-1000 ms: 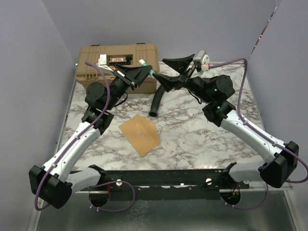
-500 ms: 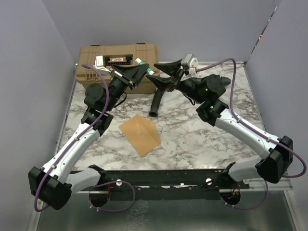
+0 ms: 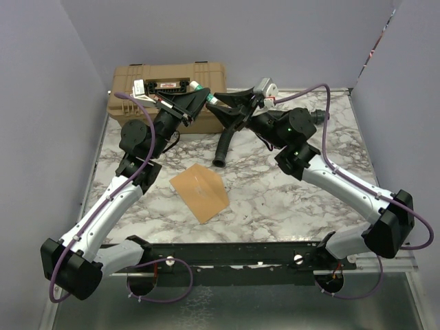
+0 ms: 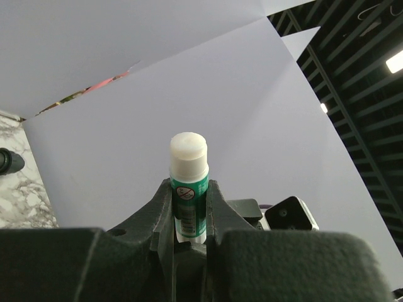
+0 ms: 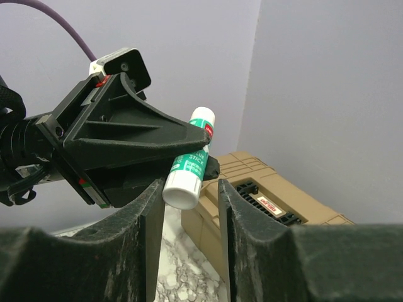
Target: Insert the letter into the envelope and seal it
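My left gripper is raised over the back of the table and shut on a green-and-white glue stick, which points away from it. My right gripper is open. In the right wrist view its jaws stand on either side of the glue stick's white end without closing on it. The orange-tan envelope lies flat on the marble table, below and in front of both grippers. The letter does not show as a separate sheet.
A tan toolbox stands at the back left, just behind the grippers. A black hose lies on the table under the right gripper. Purple walls close in the left, back and right sides.
My right gripper has moved left toward the left gripper and now brackets the glue stick's end. The left gripper has shifted slightly left. The envelope has not moved.
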Controlling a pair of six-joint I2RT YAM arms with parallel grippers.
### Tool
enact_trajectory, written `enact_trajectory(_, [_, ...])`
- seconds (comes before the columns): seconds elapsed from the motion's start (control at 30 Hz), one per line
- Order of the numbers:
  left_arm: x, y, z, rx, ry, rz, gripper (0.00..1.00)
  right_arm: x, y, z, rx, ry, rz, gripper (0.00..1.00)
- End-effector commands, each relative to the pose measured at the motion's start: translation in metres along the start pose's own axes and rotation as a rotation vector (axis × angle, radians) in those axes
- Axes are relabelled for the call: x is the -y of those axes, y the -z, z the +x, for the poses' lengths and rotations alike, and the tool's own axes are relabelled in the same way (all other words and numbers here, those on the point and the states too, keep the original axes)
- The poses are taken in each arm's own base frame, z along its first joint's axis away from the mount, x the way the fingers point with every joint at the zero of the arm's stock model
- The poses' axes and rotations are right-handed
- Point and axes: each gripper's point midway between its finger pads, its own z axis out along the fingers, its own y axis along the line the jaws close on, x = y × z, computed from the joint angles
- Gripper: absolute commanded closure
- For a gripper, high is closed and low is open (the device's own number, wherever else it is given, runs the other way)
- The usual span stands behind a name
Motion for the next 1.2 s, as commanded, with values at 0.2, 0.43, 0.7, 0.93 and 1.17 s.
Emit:
enact_trajectory(0.2, [0.001, 0.001, -0.001, 0.002, 0.003, 0.012, 1.00, 0.018, -0.003, -0.020, 0.096, 0.059, 0.077, 0.64])
enact_trajectory(0.43, [0.002, 0.002, -0.003, 0.015, -0.004, 0.013, 1.00, 0.021, -0.005, -0.017, 0.098, 0.077, 0.091, 0.45])
enact_trajectory(0.7, [0.003, 0.002, -0.003, 0.013, -0.005, 0.015, 1.00, 0.020, -0.010, -0.010, 0.080, 0.080, 0.082, 0.65])
enact_trajectory(0.93, [0.003, 0.000, 0.003, -0.026, -0.025, 0.028, 1.00, 0.023, -0.013, -0.013, 0.075, 0.037, 0.105, 0.86])
enact_trajectory(1.17, [-0.003, 0.006, 0.010, -0.122, -0.096, 0.043, 0.22, 0.040, 0.004, -0.009, 0.058, -0.097, 0.191, 0.99])
